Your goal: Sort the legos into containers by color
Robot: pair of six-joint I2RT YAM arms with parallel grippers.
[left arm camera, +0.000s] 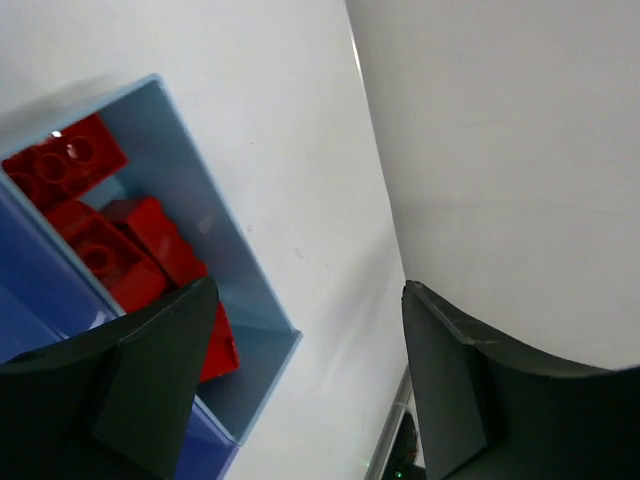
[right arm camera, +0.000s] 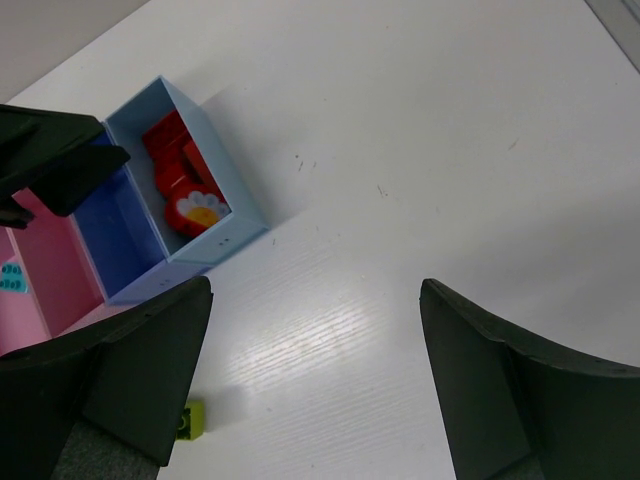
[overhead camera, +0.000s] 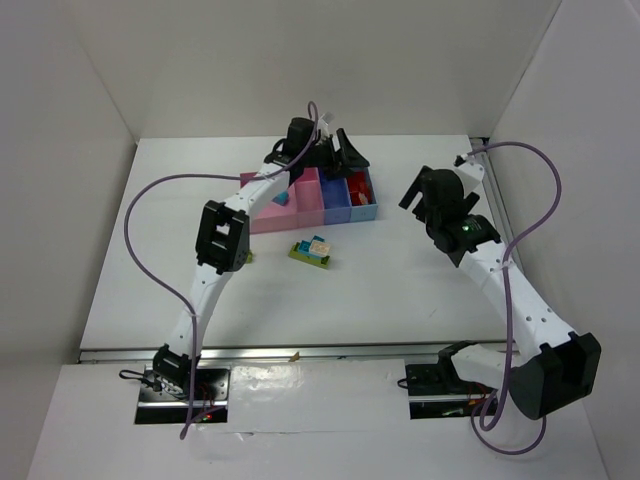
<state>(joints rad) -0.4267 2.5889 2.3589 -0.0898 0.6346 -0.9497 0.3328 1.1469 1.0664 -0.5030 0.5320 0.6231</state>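
Left gripper (left arm camera: 308, 300), jaws spread and empty, over light blue bin (left arm camera: 225, 235) of red bricks (left arm camera: 110, 255); loose legos (overhead camera: 312, 250) lie toward the bases, pile seemingly long left-right; right gripper (right arm camera: 315, 290), also spread, similarly near.

A: Where does the row of containers (overhead camera: 336, 214) stand?
B: On the table (overhead camera: 420, 290), toward 12 o'clock from its middle. Some legos (left arm camera: 110, 250) lie in the rightmost bin (left arm camera: 215, 215).
A: And the other legos?
B: A small pile (overhead camera: 312, 250) lies on the table at 6 o'clock from the row, not touching it.
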